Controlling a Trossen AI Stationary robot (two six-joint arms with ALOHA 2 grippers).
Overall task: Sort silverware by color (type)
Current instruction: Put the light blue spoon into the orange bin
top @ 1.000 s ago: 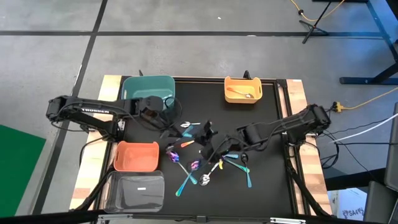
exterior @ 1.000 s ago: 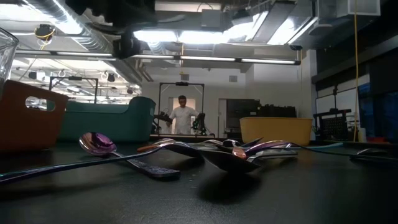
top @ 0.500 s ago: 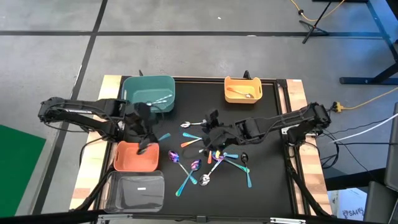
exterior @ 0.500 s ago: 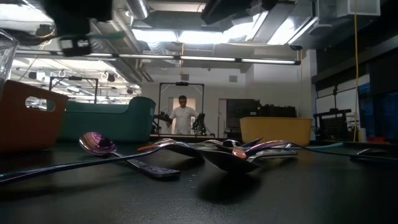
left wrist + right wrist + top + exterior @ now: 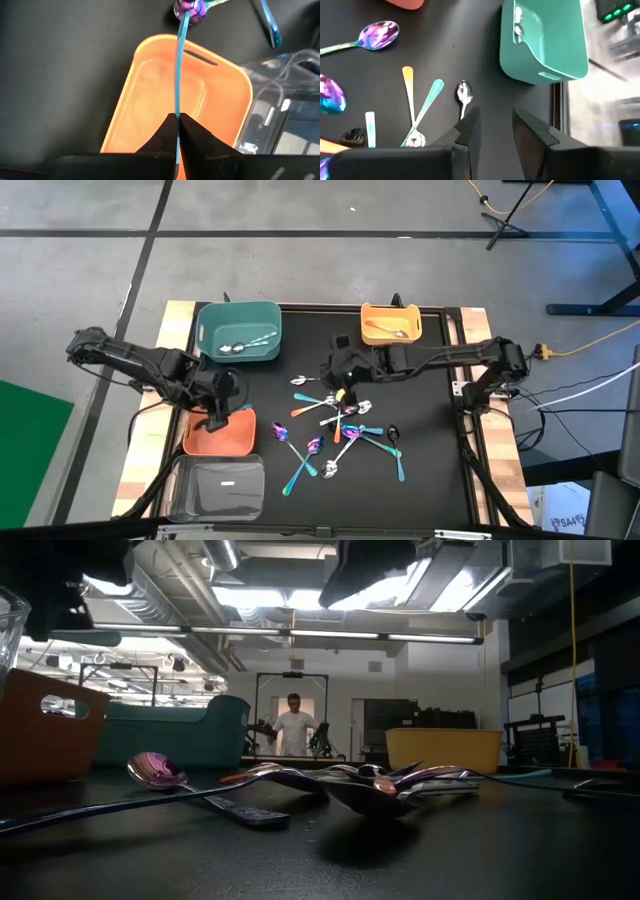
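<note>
Left wrist view alone shows the left gripper (image 5: pixel 177 125) clamped on a teal spoon (image 5: pixel 179 65) over the orange bin (image 5: pixel 150 70) (near the table's left edge); right gripper (image 5: pixel 492 127) apart, empty.

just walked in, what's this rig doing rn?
Sorting spoons into bins by color. The left tool is shut on a teal-blue spoon, holding it over the orange bin. The right tool is open and empty, above the table near the teal bin, which already holds silver spoons. The yellow bin has a spoon too. A mixed pile of spoons waits mid-table.
</note>
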